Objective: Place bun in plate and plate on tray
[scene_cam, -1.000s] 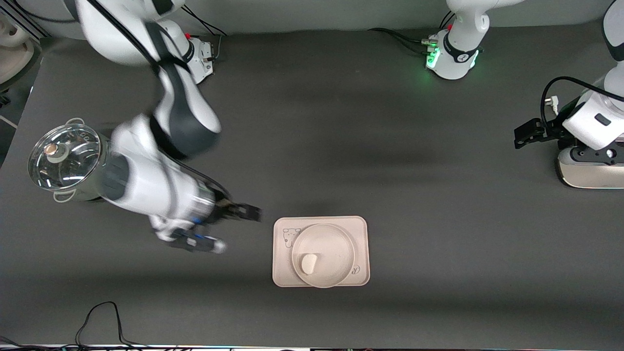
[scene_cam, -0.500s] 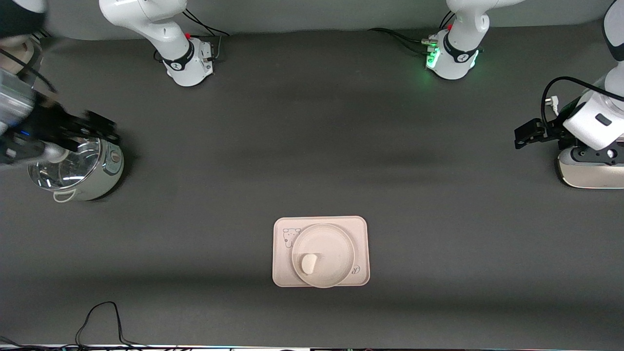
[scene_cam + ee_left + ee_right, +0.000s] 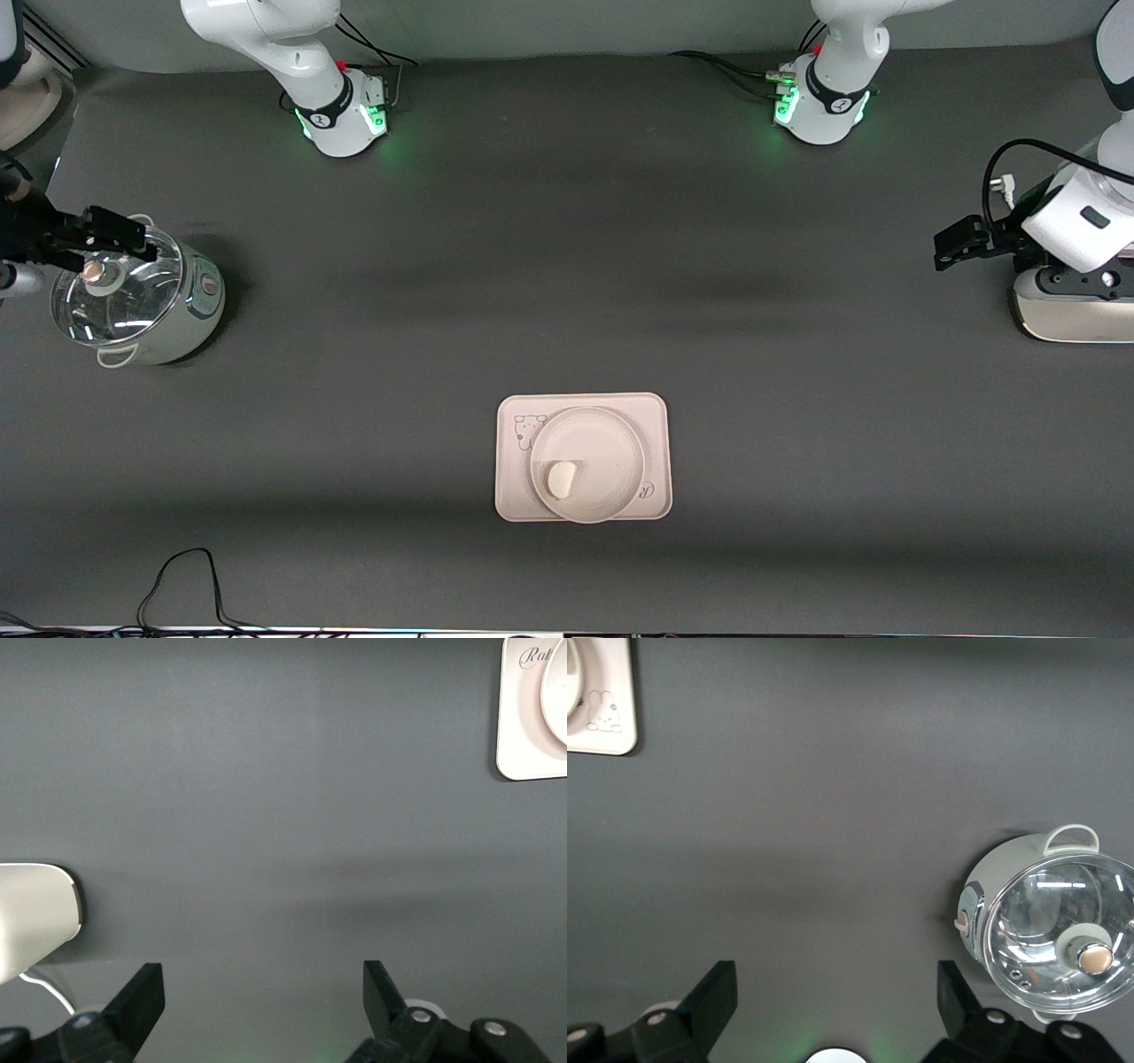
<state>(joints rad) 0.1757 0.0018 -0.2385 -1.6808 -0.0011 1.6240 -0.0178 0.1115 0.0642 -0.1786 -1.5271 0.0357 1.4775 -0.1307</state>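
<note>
The small off-white bun lies in the round cream plate. The plate sits on the rectangular tray with the rabbit drawing, on the table's middle toward the front camera. My right gripper is open and empty, up over the glass-lidded pot at the right arm's end; its wrist view shows its jaws wide apart and a tray corner. My left gripper is open and empty at the left arm's end, waiting; its wrist view shows its jaws apart and a tray corner.
A pale green pot with a glass lid stands at the right arm's end, also in the right wrist view. A white device sits at the left arm's end. A black cable loops at the front edge.
My right arm has swung away from beside the tray to the right arm's end of the table, and its gripper is now over the pot. Bun, plate, tray and left arm have not moved.
</note>
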